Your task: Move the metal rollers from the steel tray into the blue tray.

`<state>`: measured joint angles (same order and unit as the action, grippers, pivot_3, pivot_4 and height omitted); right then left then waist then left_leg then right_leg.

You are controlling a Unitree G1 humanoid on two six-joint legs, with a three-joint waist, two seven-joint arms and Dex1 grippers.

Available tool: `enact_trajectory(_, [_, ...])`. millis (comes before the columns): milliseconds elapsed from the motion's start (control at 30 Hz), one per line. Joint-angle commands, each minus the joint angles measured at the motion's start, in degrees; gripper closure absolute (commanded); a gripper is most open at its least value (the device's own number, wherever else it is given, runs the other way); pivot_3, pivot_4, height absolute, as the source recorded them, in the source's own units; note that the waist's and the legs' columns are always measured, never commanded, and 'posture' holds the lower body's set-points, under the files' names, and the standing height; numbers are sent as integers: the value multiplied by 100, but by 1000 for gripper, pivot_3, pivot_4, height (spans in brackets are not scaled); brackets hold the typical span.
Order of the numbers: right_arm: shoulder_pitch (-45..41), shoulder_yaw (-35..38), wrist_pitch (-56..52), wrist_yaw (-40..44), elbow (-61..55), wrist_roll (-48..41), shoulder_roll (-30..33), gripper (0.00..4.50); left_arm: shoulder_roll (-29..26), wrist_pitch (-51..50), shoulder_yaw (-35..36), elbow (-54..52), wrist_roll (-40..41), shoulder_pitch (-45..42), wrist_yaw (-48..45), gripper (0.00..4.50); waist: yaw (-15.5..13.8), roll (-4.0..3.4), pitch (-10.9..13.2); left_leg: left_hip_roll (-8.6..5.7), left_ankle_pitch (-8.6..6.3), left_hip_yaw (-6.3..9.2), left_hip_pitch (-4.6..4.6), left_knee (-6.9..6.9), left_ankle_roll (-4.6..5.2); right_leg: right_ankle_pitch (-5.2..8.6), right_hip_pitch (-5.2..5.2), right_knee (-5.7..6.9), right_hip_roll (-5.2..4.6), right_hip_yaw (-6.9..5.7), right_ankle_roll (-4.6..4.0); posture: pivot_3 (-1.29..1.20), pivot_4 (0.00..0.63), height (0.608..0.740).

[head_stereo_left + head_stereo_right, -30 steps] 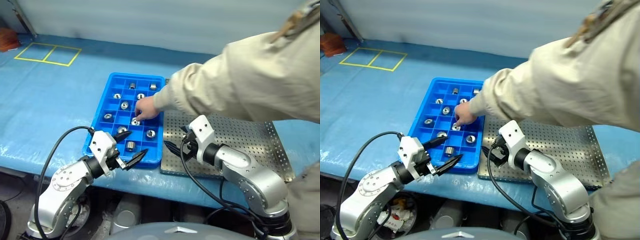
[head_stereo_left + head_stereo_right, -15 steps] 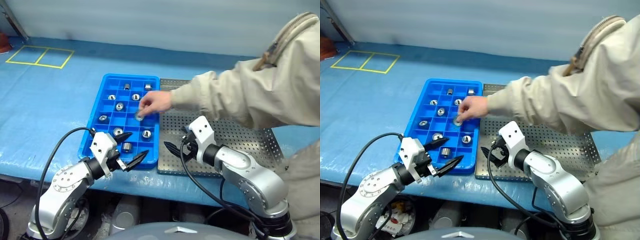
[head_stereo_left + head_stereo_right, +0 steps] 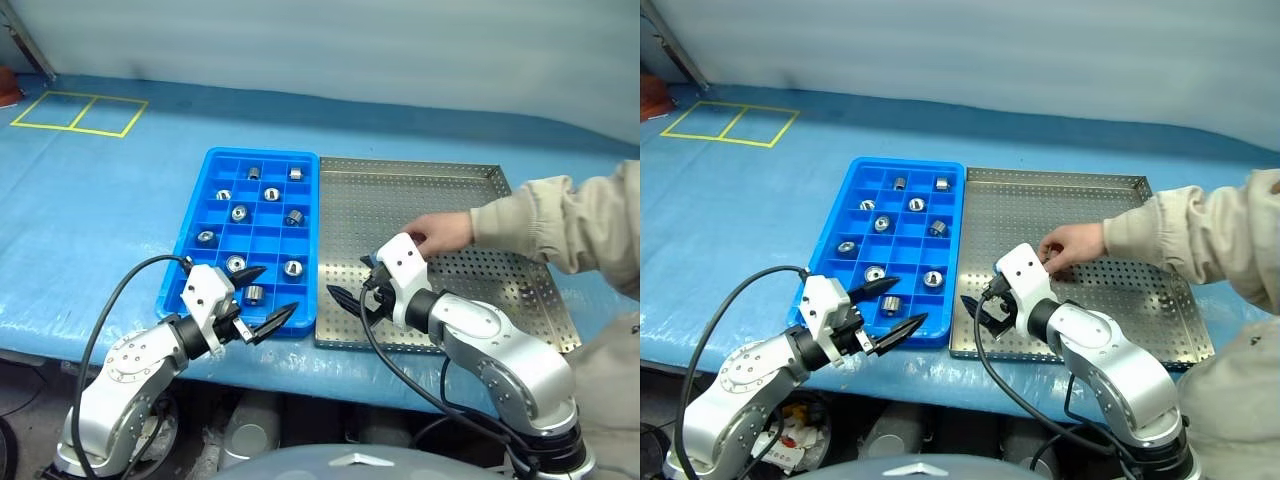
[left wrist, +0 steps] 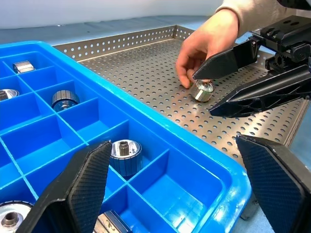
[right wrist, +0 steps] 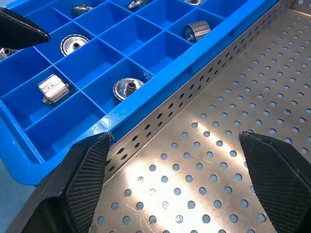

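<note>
on the steel tray (image 3: 520,290), a person's hand (image 3: 437,231) is setting down one metal roller (image 4: 202,91), just beside your right gripper (image 4: 228,82). it sits there so you can grab it next, i think. your right gripper hangs over the near corner of the steel tray, jaws wide open and holding nothing. your left gripper (image 3: 263,296) waits over the near end of the blue tray (image 3: 217,158), also wide open and empty. the other metal rollers (image 3: 240,212) already sit in the blue tray, each in its own little square so they don't roll around. wait for the hand to move away, then reach with the right gripper, because it is closest.
</note>
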<state>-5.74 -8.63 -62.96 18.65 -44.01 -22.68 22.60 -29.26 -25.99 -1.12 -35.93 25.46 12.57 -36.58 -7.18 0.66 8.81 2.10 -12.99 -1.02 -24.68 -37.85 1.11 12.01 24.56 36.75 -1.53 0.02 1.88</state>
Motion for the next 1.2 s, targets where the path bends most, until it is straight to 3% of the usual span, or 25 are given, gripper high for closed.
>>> enact_trajectory(33, [-35, 29, 89, -24, -246, -41, 28, 23, 8, 70, -34, 5, 62, -49, -58, 0, 0, 0, 0, 0, 0, 0, 0, 0, 0, 0, 0, 0, 0, 0, 0, 282, 150, 740])
enact_trajectory(300, [-42, 194, 151, -401, -198, 103, -188, 23, 14, 71, -49, 34, 50, -84, -76, 0, 3, 0, 0, 0, 0, 0, 0, 0, 0, 0, 1, 0, 0, 1, 0, 277, 150, 740])
enact_trajectory(533, [-119, 724, 450, -1489, 380, 751, -919, 23, 160, 180, -262, 75, -76, -251, 31, 0, -1, 0, 0, -1, 0, -4, -1, 0, 0, 0, 2, -1, -3, 2, 0, 261, 150, 740])
enact_trajectory(700, [-338, 698, 790, -2018, 1154, 1166, -1454, 23, 253, 121, -521, 127, -62, -433, -18, 0, 63, -2, 1, -1, 0, -11, 0, 5, 0, 0, 6, 3, 3, 8, 0, 244, 150, 740])
enact_trajectory(867, [-423, 501, 1133, -2096, 1904, 1331, -1880, 23, 289, 89, -706, 140, -71, -523, 17, 0, 178, -2, 1, -3, 1, -12, 2, 8, 1, 0, 5, 5, 8, 14, -1, 244, 150, 740])
enact_trajectory(1100, [-176, 350, 1580, -2008, 2716, 1552, -1990, 23, 313, 66, -800, 85, -82, -525, 95, 0, 194, -2, 0, -2, 2, -14, 5, 7, 2, 0, 3, 7, 8, 21, 0, 267, 150, 740])
enact_trajectory(1200, [1, 301, 1619, -1903, 2674, 1569, -1966, 583, 309, 63, -799, 67, -77, -491, 132, 0, 209, -1, -1, -1, 1, -13, 11, 9, 2, 0, 3, 7, 9, 26, 0, 283, 150, 740])
